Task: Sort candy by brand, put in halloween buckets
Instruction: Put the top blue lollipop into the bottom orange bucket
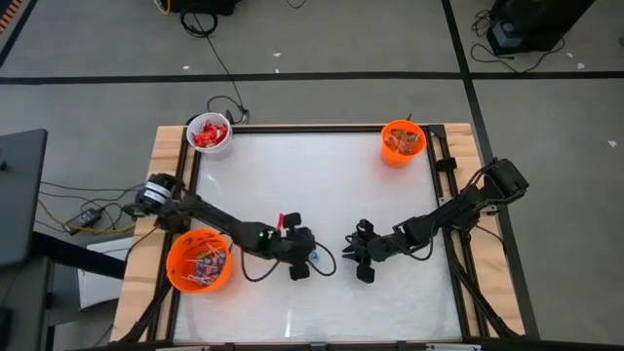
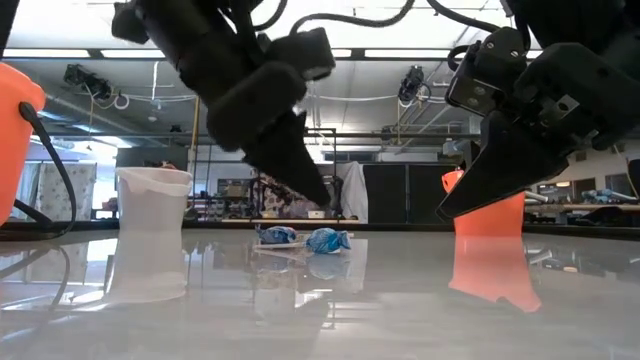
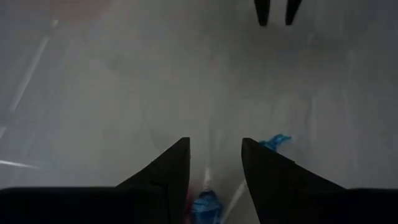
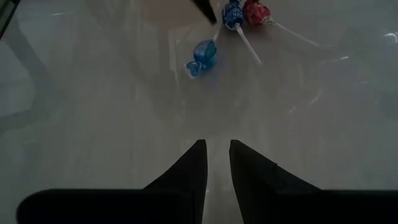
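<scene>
Near the table's middle lie a few sweets: a blue-wrapped piece (image 4: 202,55), a blue lollipop (image 4: 233,14) and a red lollipop (image 4: 254,11), resting flat on the tabletop. My left gripper (image 3: 214,146) slants down over them, open. One blue sweet (image 3: 205,205) shows in the gap between its fingers and another (image 3: 277,142) lies beside them. In the low view its fingertips (image 2: 318,198) hang just above the blue sweets (image 2: 327,239). My right gripper (image 4: 217,146) waits to their right, fingers a little apart, with nothing between them.
A white bucket (image 1: 210,134) with red packets stands at the far left corner. A small orange bucket (image 1: 402,142) stands at the far right. A larger orange bucket (image 1: 200,259) with mixed sweets sits at the table's near left corner. Bare tabletop lies between them.
</scene>
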Action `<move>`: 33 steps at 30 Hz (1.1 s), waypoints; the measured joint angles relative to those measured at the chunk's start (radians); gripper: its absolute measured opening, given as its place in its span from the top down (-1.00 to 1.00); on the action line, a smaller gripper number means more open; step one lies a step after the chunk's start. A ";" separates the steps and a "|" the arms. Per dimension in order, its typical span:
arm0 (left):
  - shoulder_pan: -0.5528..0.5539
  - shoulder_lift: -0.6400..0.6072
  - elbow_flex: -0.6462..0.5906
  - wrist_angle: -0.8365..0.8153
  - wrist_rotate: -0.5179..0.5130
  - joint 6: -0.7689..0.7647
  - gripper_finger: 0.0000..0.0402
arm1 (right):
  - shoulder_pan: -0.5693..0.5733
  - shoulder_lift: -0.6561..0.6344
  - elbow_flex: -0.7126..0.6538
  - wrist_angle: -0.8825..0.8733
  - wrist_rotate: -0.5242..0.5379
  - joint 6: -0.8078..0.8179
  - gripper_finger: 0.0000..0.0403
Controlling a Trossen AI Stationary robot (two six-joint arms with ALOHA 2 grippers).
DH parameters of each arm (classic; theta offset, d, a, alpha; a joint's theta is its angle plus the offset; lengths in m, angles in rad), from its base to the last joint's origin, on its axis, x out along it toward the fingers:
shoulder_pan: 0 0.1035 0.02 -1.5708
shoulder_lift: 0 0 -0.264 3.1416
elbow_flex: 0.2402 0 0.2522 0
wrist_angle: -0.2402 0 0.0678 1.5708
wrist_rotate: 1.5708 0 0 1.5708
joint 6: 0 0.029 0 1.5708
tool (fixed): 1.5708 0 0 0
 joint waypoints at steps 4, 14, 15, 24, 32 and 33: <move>0.000 0.029 0.001 -0.015 0.008 -0.001 0.24 | 0.000 0.000 0.000 0.001 0.000 0.000 0.59; 0.000 0.040 0.003 -0.195 0.080 -0.082 0.24 | 0.000 0.000 0.000 0.002 0.000 0.000 0.59; 0.001 0.040 0.003 -0.200 0.091 -0.082 0.24 | 0.000 0.000 0.000 0.002 0.000 0.000 0.59; 0.002 0.042 0.001 -0.147 0.130 -0.080 0.49 | 0.000 0.000 0.000 0.001 0.016 -0.001 0.59; 0.005 0.041 0.075 -0.299 0.136 -0.084 0.61 | 0.000 0.000 0.000 0.001 0.026 -0.001 0.59; 0.005 0.041 0.110 -0.385 0.149 -0.092 0.59 | 0.000 0.000 0.000 0.001 0.026 -0.001 0.59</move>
